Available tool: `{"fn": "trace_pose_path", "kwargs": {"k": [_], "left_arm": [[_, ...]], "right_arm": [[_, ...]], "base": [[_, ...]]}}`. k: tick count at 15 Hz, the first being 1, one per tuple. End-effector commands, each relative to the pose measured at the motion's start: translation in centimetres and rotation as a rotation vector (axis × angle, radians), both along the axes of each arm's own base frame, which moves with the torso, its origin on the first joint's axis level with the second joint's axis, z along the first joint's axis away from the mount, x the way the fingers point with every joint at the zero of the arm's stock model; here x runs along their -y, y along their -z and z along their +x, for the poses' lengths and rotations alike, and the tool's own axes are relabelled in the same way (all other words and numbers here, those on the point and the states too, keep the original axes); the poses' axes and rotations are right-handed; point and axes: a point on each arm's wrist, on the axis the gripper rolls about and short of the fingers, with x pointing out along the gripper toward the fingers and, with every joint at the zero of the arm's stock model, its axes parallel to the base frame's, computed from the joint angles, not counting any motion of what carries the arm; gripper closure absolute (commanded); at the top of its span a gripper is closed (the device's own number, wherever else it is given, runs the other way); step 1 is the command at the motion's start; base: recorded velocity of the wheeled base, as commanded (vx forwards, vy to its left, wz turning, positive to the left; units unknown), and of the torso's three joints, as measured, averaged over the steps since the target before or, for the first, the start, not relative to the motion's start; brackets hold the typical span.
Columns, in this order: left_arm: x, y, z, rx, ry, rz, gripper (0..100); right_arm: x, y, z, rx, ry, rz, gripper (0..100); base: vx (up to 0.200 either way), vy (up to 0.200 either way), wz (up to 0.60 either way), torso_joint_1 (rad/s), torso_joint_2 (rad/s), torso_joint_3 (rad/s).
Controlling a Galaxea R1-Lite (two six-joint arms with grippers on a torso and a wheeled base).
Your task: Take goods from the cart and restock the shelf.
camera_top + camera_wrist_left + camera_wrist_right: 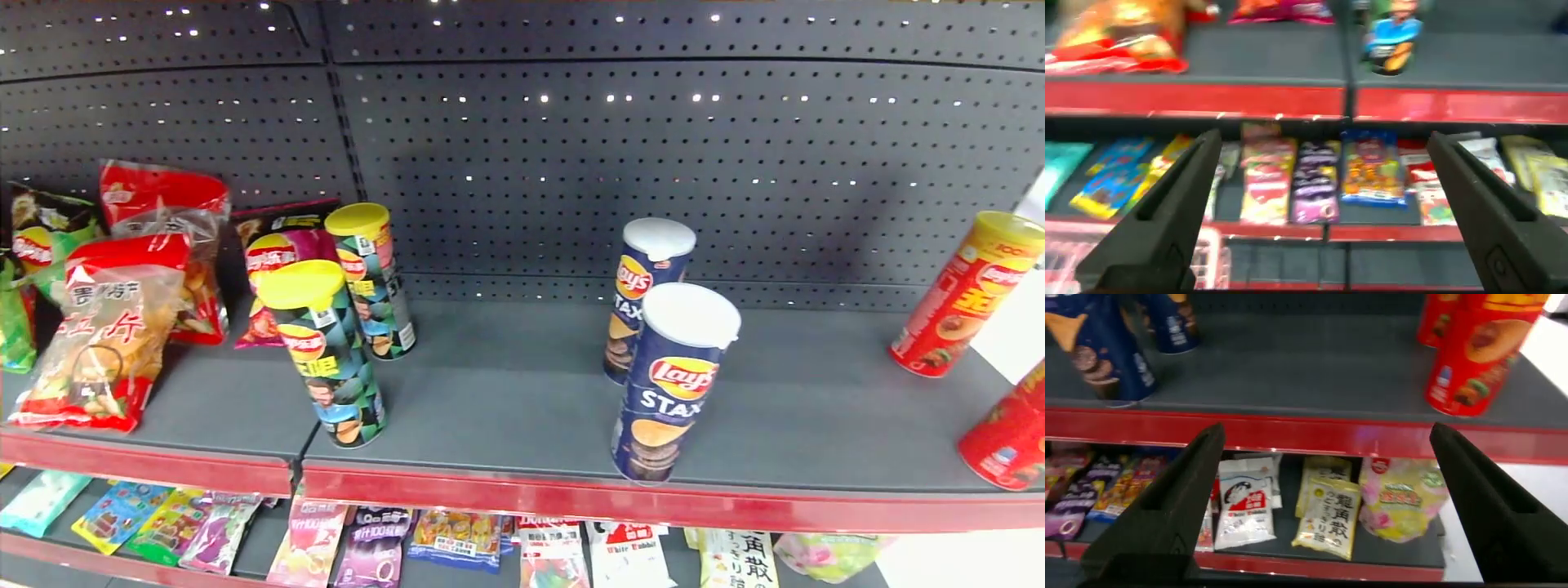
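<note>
On the grey shelf (506, 408) stand two yellow-lidded chip cans (326, 355), two dark blue chip cans (669, 380) with white lids, and two red cans (963, 298) at the right. Snack bags (102, 343) lean at the left end. My left gripper (1323, 212) is open and empty, in front of the lower shelf's candy packets (1315, 180), below the red shelf edge (1208, 102). Open and empty as well, my right gripper (1327, 506) faces the packets (1327, 510) under the red lip (1372, 437), with a blue can (1102, 351) and a red can (1474, 359) above it.
A perforated dark back panel (653, 155) closes the shelf behind the cans. Free shelf floor lies between the yellow-lidded cans and the blue ones, and between the blue and the red. Part of a pink-white wire frame (1208, 257) shows near my left gripper.
</note>
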Motion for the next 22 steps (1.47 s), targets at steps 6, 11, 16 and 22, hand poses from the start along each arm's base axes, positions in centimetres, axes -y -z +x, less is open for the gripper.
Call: {"fn": "trace_pose_path", "kwargs": {"k": [6, 11, 16, 22], "left_arm": [[0.3, 2.2, 1.1, 0.031, 0.058, 0.000, 0], [0.3, 2.2, 1.1, 0.031, 0.060, 0.000, 0], [0.3, 2.2, 1.1, 0.031, 0.060, 0.005, 0], [0.3, 2.2, 1.1, 0.031, 0.060, 0.005, 0]], "right_arm": [[-0.1, 0.0, 0.0, 0.005, -0.052, -0.008, 0], [-0.2, -9.9, 1.4, 0.026, -0.103, 0.089, 0], [-0.5, -12.7, 9.0, -0.253, -0.169, -0.017, 0], [-1.7, -11.4, 14.8, -0.479, -0.261, -0.047, 0]], "base": [[0.000, 0.000, 0.00, 0.000, 0.00, 0.000], [0.000, 0.000, 0.00, 0.000, 0.00, 0.000], [0.000, 0.000, 0.00, 0.000, 0.00, 0.000], [0.000, 0.000, 0.00, 0.000, 0.00, 0.000]]}}
